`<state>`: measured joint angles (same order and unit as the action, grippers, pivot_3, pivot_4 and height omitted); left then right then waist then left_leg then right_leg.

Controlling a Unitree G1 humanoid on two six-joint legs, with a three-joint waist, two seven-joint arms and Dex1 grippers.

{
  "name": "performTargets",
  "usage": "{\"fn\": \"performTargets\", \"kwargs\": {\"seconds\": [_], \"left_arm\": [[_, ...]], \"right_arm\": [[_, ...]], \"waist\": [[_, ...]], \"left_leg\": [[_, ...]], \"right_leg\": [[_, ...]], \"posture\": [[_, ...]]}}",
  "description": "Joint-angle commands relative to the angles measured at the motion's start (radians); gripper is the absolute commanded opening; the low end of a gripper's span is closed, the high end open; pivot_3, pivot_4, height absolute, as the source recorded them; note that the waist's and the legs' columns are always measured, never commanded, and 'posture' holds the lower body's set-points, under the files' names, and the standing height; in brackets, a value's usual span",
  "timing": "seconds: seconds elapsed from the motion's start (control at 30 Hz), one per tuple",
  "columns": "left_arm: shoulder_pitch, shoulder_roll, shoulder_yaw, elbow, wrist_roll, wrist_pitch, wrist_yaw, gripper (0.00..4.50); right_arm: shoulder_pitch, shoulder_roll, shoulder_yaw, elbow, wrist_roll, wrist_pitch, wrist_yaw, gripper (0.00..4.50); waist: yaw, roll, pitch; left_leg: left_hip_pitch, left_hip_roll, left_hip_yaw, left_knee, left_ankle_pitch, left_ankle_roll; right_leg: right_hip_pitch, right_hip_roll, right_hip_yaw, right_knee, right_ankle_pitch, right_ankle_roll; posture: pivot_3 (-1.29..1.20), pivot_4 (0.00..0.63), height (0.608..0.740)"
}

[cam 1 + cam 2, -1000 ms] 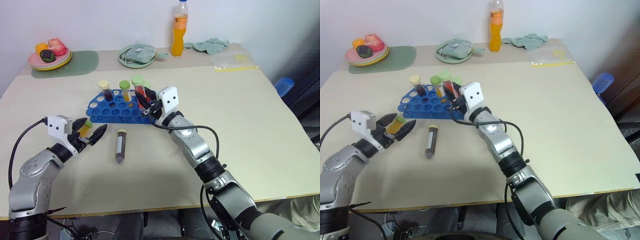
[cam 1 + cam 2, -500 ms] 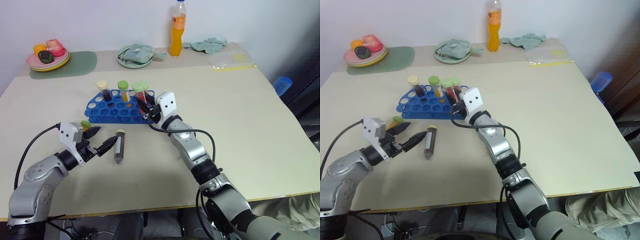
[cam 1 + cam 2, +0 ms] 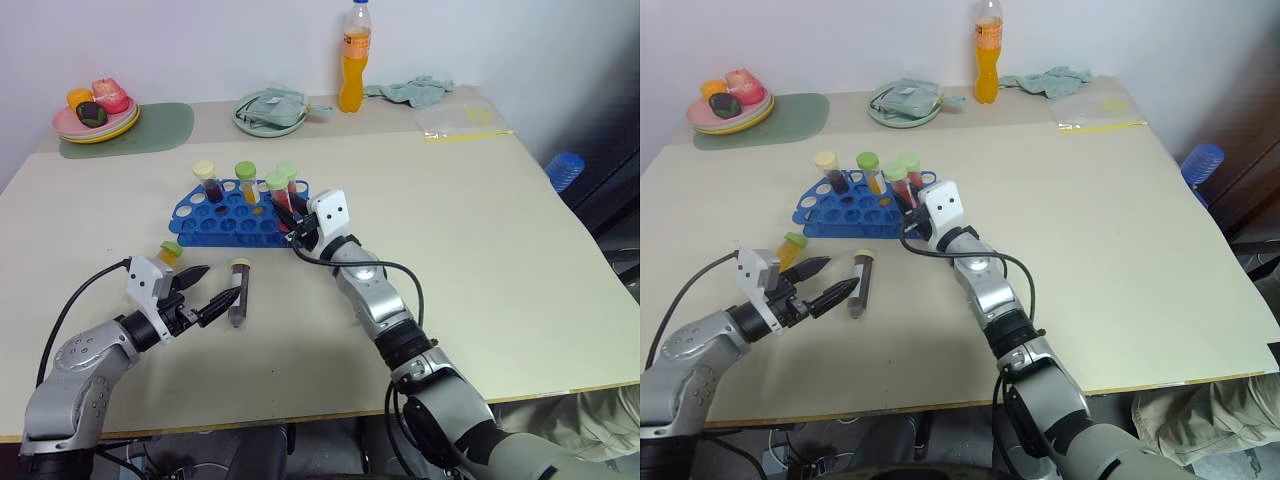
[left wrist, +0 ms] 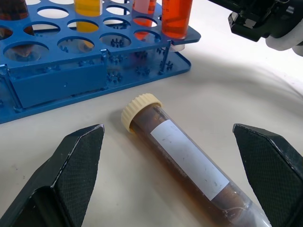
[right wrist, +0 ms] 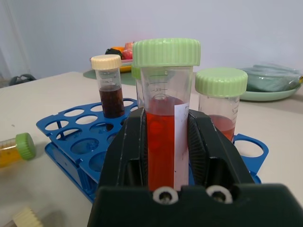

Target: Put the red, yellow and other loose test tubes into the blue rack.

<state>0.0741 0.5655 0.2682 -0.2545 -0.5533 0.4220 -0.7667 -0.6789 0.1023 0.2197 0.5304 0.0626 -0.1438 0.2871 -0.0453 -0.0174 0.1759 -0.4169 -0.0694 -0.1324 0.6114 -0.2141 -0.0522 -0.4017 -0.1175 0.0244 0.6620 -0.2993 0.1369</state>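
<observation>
The blue rack [image 3: 232,222] stands mid-table with a dark brown, a yellow and a red tube upright in it. My right gripper [image 3: 292,220] is shut on a red test tube [image 5: 161,137] with a light-green cap, whose lower end sits in a hole at the rack's near right corner. A dark brown test tube [image 3: 238,293] with a cream cap lies flat in front of the rack. My left gripper [image 3: 214,288] is open beside it, and in the left wrist view its fingers [image 4: 75,161] flank the tube [image 4: 187,158] without touching. A yellow-orange tube [image 3: 168,250] with a green cap lies left of it.
At the back stand a tall orange drink bottle [image 3: 358,55], a round green plate [image 3: 246,118] holding a cloth, and a plate of fruit [image 3: 72,128] on a green mat. A crumpled cloth [image 3: 415,90] and a clear bag [image 3: 465,120] lie back right.
My left gripper has dropped and swung right, away from the yellow-orange tube, to straddle the brown tube. The right gripper has lowered the red tube into the rack.
</observation>
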Motion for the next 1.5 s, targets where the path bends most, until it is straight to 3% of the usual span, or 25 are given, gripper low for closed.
{"fn": "performTargets", "kwargs": {"seconds": [0.03,0.23,0.43,0.53,0.63,0.73,0.8,0.9,1.07,1.23,1.33,1.5], "left_arm": [[-0.007,0.001,0.004,0.007,0.005,-0.036,-0.016,4.5],[-0.033,0.013,0.04,0.016,-0.018,-0.023,0.012,4.5],[-0.129,0.075,0.16,-0.051,-0.156,0.21,0.163,4.5],[-0.24,0.173,0.194,-0.043,-0.155,0.371,0.277,4.5],[-0.318,0.33,0.107,0.007,-0.085,0.571,0.326,4.5],[-0.4,0.445,0.004,0.099,-0.058,0.675,0.268,4.5],[-0.566,0.515,-0.143,0.258,-0.036,0.82,0.196,4.5],[-0.721,0.579,-0.365,0.383,0.053,0.861,0.093,4.5],[-0.893,0.548,-0.63,0.618,0.238,0.738,-0.075,4.5],[-1.009,0.461,-0.757,0.839,0.371,0.62,-0.218,4.5],[-1.048,0.428,-0.783,0.937,0.435,0.561,-0.276,3.72],[-1.076,0.411,-0.774,1.016,0.511,0.514,-0.344,1.22]], "right_arm": [[-0.006,0.016,-0.017,-0.043,0.046,0.001,0.077,1.19],[0.007,0.011,-0.053,-0.164,0.041,-0.021,0.047,4.13],[0.048,-0.071,-0.089,-0.398,0.071,0.095,0.067,4.13],[0.088,-0.169,-0.091,-0.531,0.101,0.23,0.138,4.13],[0.129,-0.281,-0.07,-0.653,0.123,0.352,0.227,4.13],[0.187,-0.412,-0.046,-0.792,0.197,0.483,0.365,4.13],[0.257,-0.553,-0.021,-0.913,0.252,0.555,0.503,4.13],[0.302,-0.655,0.008,-0.989,0.259,0.595,0.568,4.13],[0.326,-0.67,0.018,-1.021,0.258,0.614,0.57,4.13],[0.328,-0.645,0.027,-1.026,0.251,0.622,0.542,4.13],[0.334,-0.633,0.033,-1.032,0.254,0.627,0.529,4.18],[0.339,-0.627,0.034,-1.036,0.255,0.63,0.523,4.18]], "waist": [[0.0,0.0,0.0],[0.0,0.0,0.0],[0.004,0.0,0.0],[0.005,0.0,0.0],[0.001,0.0,0.0],[-0.001,0.002,0.001],[0.004,0.002,0.002],[0.002,0.0,0.003],[0.001,0.0,0.003],[0.003,-0.003,0.005],[0.004,-0.003,0.005],[0.001,-0.003,0.005]], "left_leg": [[0.0,0.0,0.0,0.0,0.0,0.0],[0.0,0.0,0.0,0.0,0.0,0.0],[0.0,0.0,-0.001,0.001,0.0,0.0],[0.0,0.0,-0.001,0.001,0.0,0.0],[-0.001,-0.001,-0.001,0.001,0.0,0.0],[0.001,-0.001,0.001,-0.001,0.0,0.0],[0.001,0.0,0.002,-0.001,0.0,0.0],[-0.001,-0.001,0.002,0.001,0.0,0.001],[0.0,0.0,0.004,0.001,0.0,0.001],[-0.001,-0.001,0.003,0.002,0.0,0.001],[-0.002,-0.001,0.003,0.003,0.0,0.001],[-0.002,-0.001,0.002,0.003,0.0,0.001]], "right_leg": [[0.0,0.0,0.0,0.0,0.0,0.0],[-0.001,0.0,0.0,0.001,0.0,0.0],[-0.002,0.0,0.0,0.001,0.0,0.0],[-0.001,0.0,0.0,0.002,0.0,0.0],[0.0,0.0,0.0,0.002,0.0,0.0],[-0.001,0.0,0.001,0.002,0.0,0.0],[-0.001,0.001,0.0,0.003,-0.001,0.0],[0.001,0.001,-0.003,0.002,-0.001,0.0],[0.001,0.001,-0.003,0.002,-0.001,0.0],[0.001,0.001,-0.003,0.002,-0.001,0.0],[0.001,0.001,-0.004,0.002,-0.001,0.0],[0.001,0.001,-0.004,0.003,-0.001,0.001]], "posture": [[0.0,0.15,0.74],[0.0,0.15,0.74],[0.0,0.15,0.74],[0.0,0.15,0.74],[0.0,0.15,0.74],[0.0,0.15,0.74],[0.0,0.15,0.74],[0.0,0.15,0.74],[0.0,0.15,0.74],[0.0,0.15,0.74],[0.0,0.15,0.74],[0.0,0.15,0.74]]}}
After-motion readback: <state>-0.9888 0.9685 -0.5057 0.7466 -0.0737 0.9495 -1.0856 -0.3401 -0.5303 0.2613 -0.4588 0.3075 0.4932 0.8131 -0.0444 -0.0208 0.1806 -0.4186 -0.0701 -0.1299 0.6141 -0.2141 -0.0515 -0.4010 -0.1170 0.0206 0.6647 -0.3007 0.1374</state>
